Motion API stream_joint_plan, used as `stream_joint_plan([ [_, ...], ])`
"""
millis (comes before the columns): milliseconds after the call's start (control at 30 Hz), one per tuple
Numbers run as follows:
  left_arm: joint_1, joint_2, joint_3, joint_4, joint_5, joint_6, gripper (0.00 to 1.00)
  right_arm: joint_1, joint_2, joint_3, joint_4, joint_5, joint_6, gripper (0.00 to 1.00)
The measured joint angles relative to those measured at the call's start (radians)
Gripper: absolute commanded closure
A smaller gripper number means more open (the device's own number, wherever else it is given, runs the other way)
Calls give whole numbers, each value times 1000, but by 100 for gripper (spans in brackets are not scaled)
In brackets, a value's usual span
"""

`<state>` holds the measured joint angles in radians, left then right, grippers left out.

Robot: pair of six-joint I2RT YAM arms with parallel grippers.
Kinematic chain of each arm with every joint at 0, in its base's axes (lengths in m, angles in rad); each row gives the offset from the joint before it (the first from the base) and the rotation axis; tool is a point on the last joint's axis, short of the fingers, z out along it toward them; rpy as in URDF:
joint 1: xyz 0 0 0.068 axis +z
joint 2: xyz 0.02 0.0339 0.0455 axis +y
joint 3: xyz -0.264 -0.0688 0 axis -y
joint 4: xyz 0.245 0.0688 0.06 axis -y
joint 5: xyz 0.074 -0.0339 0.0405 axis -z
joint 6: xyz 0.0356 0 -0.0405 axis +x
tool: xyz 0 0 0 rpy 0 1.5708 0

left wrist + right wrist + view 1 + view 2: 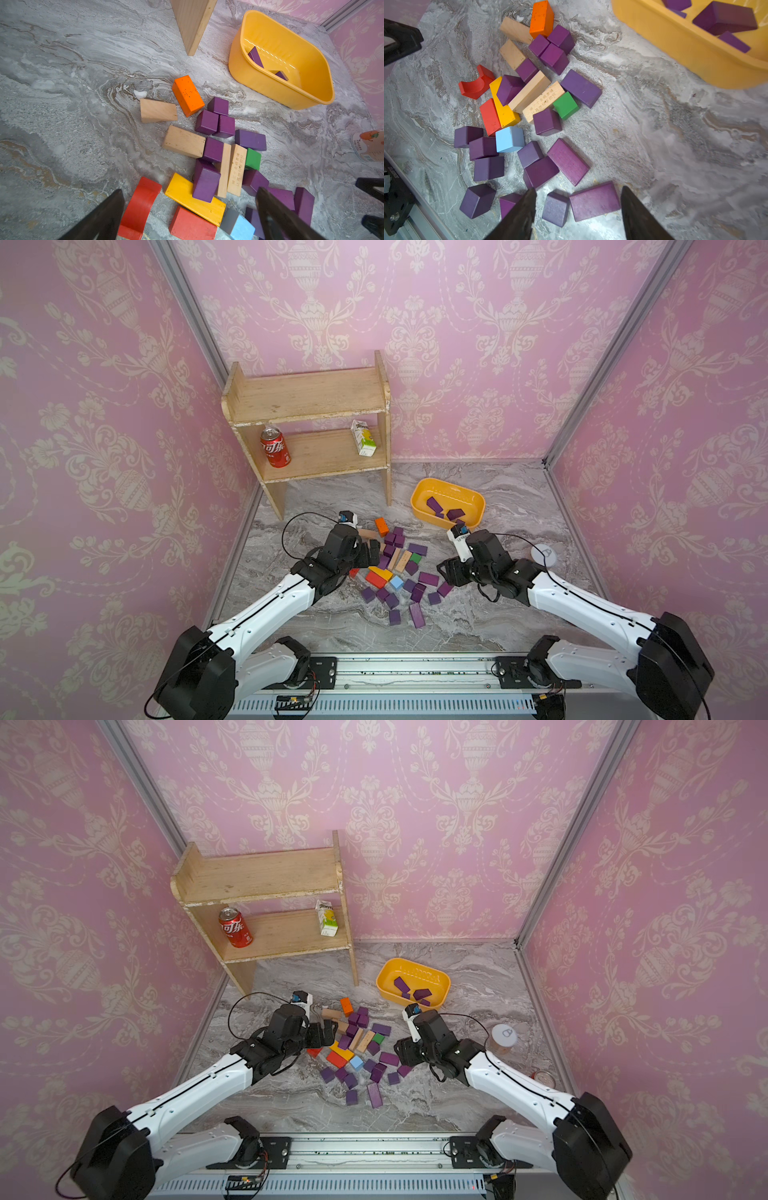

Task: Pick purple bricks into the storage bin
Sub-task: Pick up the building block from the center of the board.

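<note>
Purple bricks (428, 578): dk cubes, short bars.

The left arm (270, 601) and right arm (582, 597) had white shells, black joints and thin black cables; each wrist carried a blue part, perhaps a connector.

Shelf (307, 396) sits in the back-left corner of the table (519, 614). On its lower tier: can (275, 446) at the left end, carton (363, 438) at the right end. Storage bin (419, 495) is on the table just right of the shelf's right leg, with a few bricks (454, 514) inside. Block pile is mid-table, in front of the shelf and front-left of the bin, not touching it. Other blocks (403, 560) sit mostly on its left and back side, with loose bricks at the front and right. Jar (544, 554) stands near the right edge, in front of the bin.
</note>
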<state>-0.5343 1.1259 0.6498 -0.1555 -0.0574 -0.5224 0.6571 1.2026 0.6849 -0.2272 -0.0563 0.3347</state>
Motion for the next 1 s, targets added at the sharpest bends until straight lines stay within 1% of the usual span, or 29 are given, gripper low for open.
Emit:
stream_joint_plan([
  [333, 0, -7, -6, 10, 0, -31, 1, 53, 244, 88, 111, 2, -6, 41],
  [567, 0, -53, -25, 5, 0, -39, 1, 85, 330, 117, 142, 3, -13, 45],
  [1000, 0, -53, -31, 3, 0, -45, 1, 105, 452, 217, 132, 28, -19, 52],
])
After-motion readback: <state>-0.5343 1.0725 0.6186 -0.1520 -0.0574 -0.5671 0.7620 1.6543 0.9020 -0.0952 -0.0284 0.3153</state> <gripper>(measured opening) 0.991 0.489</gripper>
